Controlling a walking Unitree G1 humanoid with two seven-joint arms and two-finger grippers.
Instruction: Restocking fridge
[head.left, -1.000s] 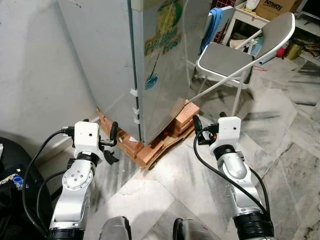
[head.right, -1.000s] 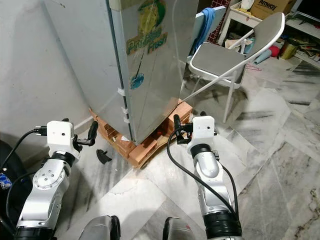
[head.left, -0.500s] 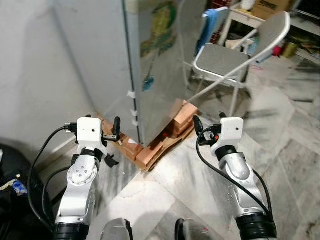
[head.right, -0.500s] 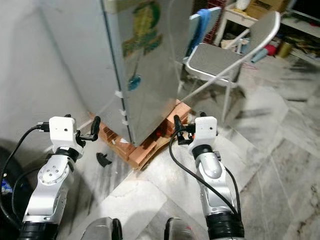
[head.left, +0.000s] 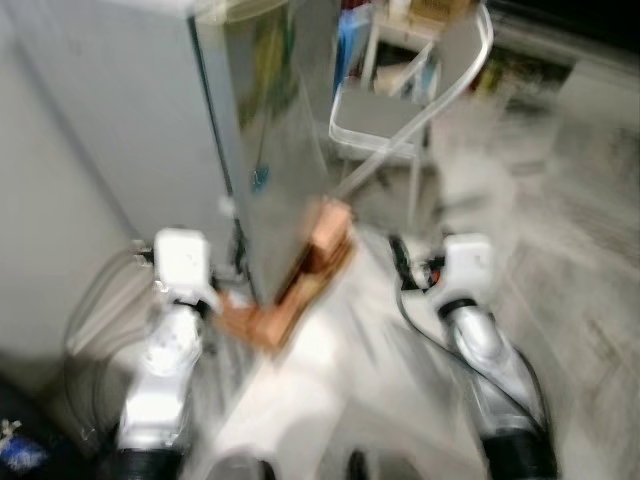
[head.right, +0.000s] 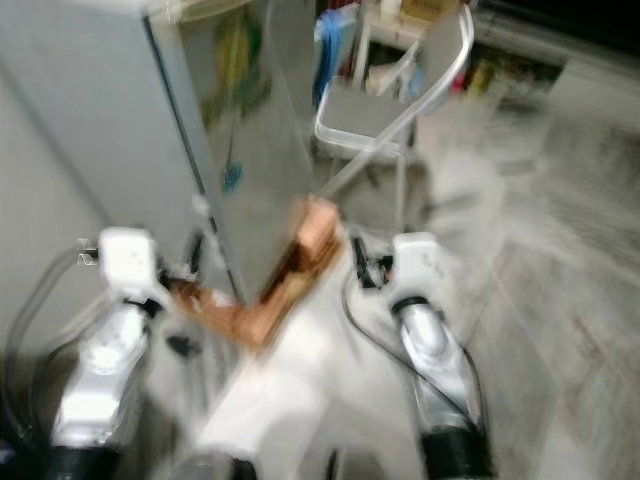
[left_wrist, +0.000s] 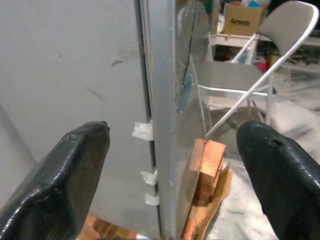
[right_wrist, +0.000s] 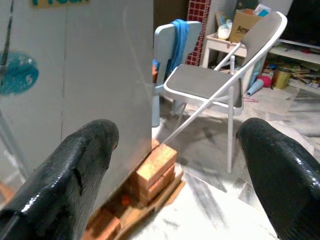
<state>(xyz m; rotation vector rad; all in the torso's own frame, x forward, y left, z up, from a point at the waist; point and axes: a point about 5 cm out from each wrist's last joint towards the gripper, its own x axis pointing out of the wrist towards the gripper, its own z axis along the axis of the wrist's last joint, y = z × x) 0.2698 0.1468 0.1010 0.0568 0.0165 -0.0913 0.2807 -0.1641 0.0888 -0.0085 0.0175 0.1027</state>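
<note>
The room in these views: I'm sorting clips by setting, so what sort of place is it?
Probably a lived-in home, perhaps a kitchen or utility corner: a silver fridge raised on bricks, a folding chair, and a marble-patterned floor.

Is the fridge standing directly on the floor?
No, the fridge rests on bricks stacked under its base, as the right wrist view shows.

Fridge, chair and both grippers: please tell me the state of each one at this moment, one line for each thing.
Fridge: door shut, standing raised on bricks.
Folding chair: unfolded, upright, seat bare.
Blue cloth: hanging over a second chair's back.
Left gripper: open, holding nothing, facing the fridge corner.
Right gripper: open, holding nothing.
</note>
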